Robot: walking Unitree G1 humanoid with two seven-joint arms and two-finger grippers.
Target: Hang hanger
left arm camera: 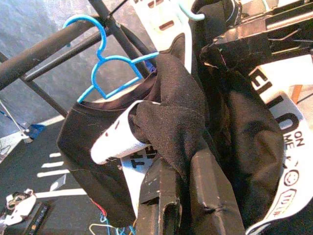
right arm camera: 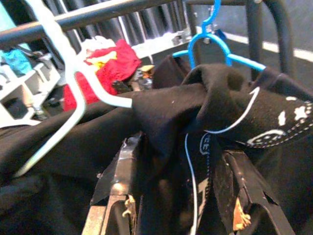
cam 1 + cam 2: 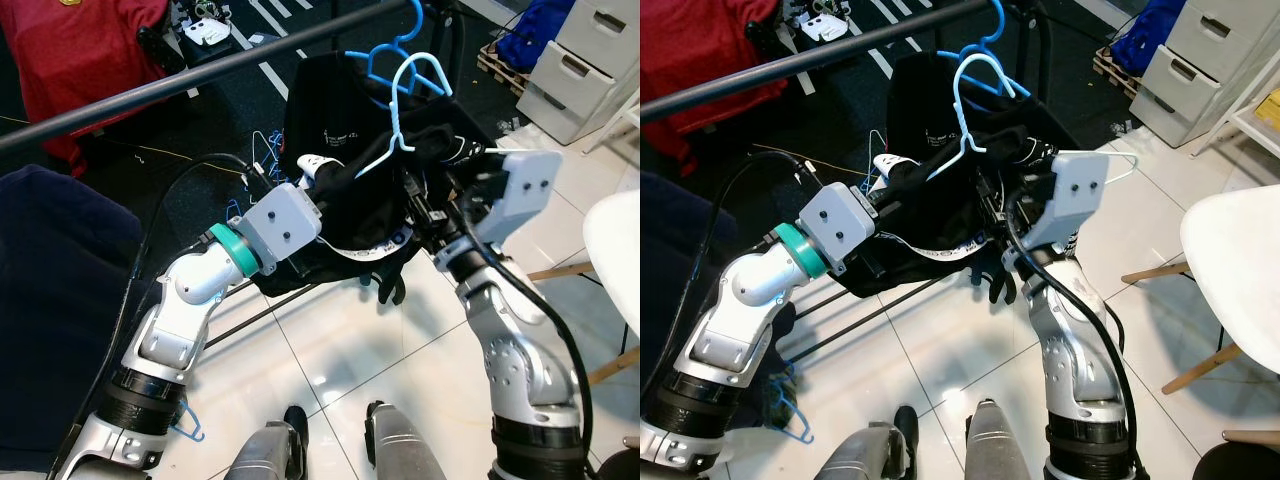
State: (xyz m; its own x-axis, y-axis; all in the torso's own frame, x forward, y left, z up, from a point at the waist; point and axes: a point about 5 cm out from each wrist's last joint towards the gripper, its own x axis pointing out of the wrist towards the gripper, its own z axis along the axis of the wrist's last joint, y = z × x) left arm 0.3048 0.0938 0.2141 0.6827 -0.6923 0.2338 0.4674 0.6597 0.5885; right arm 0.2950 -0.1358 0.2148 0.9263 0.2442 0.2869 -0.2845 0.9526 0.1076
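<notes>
We are raising both arms in front of us, elbows bent. Our left gripper point(image 1: 188, 196) is pinching dark cloth between its fingers, and our right gripper point(image 2: 188, 196) is open at the cloth, wrists angling toward each other.

Bright even indoor light, glare on glossy white floor tiles point(image 3: 330, 350), near wrist-view foregrounds soft, slightly blurred

Hanger in garment point(image 3: 412, 100): pale blue
Hanger on rail point(image 3: 385, 50): bright blue
Garment point(image 3: 345, 215): black, white band with lettering
Rail point(image 3: 150, 95): dark grey
Cloth behind rail point(image 3: 85, 50): red
Floor point(image 3: 340, 350): glossy white tiles
</notes>
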